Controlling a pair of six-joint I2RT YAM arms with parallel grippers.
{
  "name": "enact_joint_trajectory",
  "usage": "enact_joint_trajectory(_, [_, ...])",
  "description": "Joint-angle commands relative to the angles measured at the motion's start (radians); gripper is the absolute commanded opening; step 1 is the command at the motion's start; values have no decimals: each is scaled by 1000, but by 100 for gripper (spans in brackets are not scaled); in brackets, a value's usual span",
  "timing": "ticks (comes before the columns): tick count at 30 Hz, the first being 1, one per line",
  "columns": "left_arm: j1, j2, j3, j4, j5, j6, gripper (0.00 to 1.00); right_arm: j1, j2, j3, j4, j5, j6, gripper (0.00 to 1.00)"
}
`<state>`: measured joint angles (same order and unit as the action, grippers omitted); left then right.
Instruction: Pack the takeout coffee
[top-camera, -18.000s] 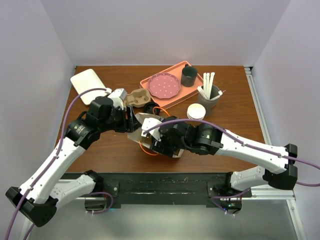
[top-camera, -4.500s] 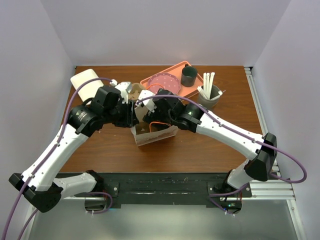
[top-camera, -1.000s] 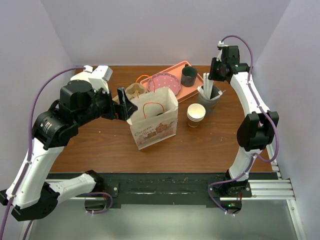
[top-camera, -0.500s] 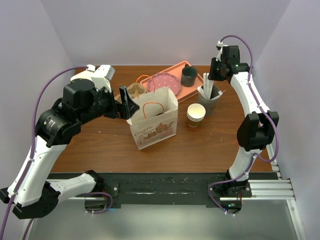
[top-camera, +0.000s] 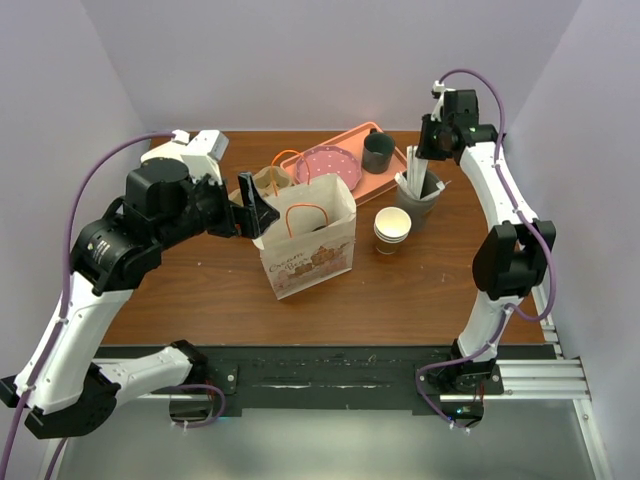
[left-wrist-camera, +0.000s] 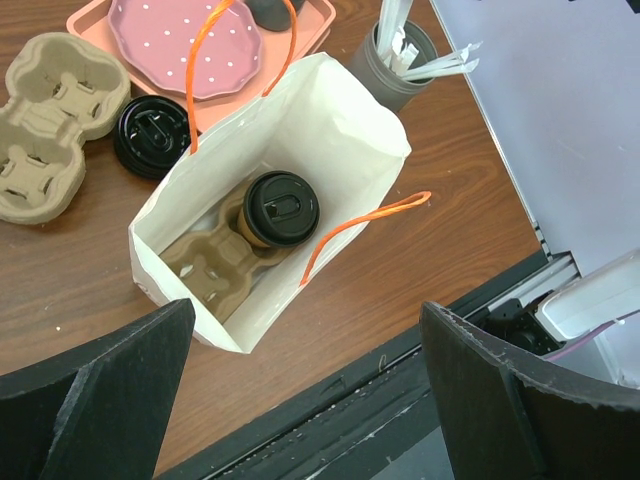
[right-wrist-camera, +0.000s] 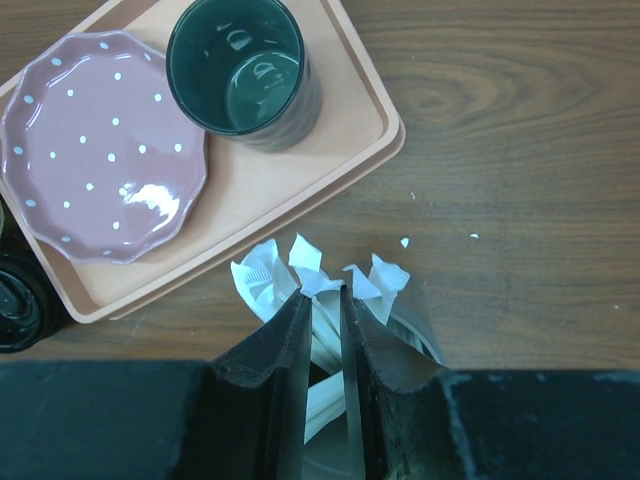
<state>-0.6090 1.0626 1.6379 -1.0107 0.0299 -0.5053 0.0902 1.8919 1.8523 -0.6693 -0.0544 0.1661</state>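
- Brown takeout coffee is sitting lidded in a carrier inside the paper bag.
- Left gripper is hovering over the bag, spread wide, empty.
- Right gripper is pointing down into the straw holder, fingers nearly together around a white straw; grip unclear.

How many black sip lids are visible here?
2. One lid sits on the cup inside the paper bag; the other is on the table beside the bag. Others may be hidden.

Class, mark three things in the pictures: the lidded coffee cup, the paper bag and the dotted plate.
coffee cup (left-wrist-camera: 281, 208): left wrist view, on the middle of its black lid.
paper bag (top-camera: 310, 262): top view, on its printed front wall.
dotted plate (right-wrist-camera: 100, 155): right wrist view, on its centre.
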Motion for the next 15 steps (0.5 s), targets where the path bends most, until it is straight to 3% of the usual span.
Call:
enact_joint_trajectory(1, [-3, -16, -6, 37, 10, -19, 100, -4, 18, 58, 5, -7, -22, 22])
enact_joint_trajectory(7, [-2, -16, -9, 40, 11, -21, 100, -4, 24, 62, 5, -1, -22, 22])
enact_joint_trajectory(15, [-3, -13, -12, 40, 11, -16, 100, -4, 9, 84, -16, 16, -23, 10])
